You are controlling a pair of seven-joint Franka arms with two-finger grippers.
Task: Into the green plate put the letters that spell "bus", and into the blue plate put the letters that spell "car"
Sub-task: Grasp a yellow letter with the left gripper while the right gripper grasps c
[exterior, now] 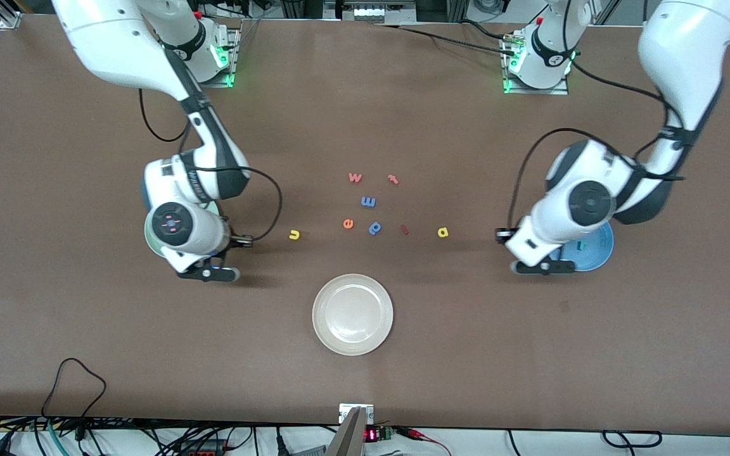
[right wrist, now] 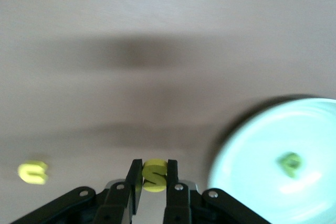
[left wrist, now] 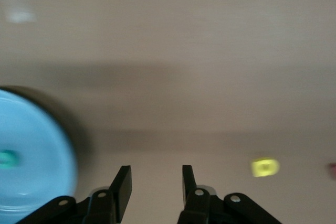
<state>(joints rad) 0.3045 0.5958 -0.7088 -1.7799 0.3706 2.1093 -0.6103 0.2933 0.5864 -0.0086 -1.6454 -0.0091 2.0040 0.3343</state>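
My right gripper [right wrist: 154, 174] is shut on the yellow s [right wrist: 154, 175] and hangs just off the rim of the green plate [right wrist: 252, 182], which holds the dark green b [right wrist: 289, 163]. In the front view that plate [exterior: 147, 240] is mostly hidden under the right wrist. The yellow u [exterior: 294, 235] [right wrist: 33, 172] lies on the table beside it. My left gripper [left wrist: 156, 184] is open and empty, over the table beside the blue plate [exterior: 599, 250] [left wrist: 37, 145]. A teal letter [exterior: 582, 244] [left wrist: 7, 158] lies in that plate. The yellow a [exterior: 443, 232] [left wrist: 265, 167] lies on the table toward the middle.
A cream-white plate [exterior: 352, 342] sits nearer the front camera, mid-table. Loose letters lie in the middle: a salmon w [exterior: 355, 177], a red letter [exterior: 393, 179], a blue m [exterior: 368, 202], an orange e [exterior: 348, 223], a blue p [exterior: 375, 228] and a dark red piece [exterior: 405, 230].
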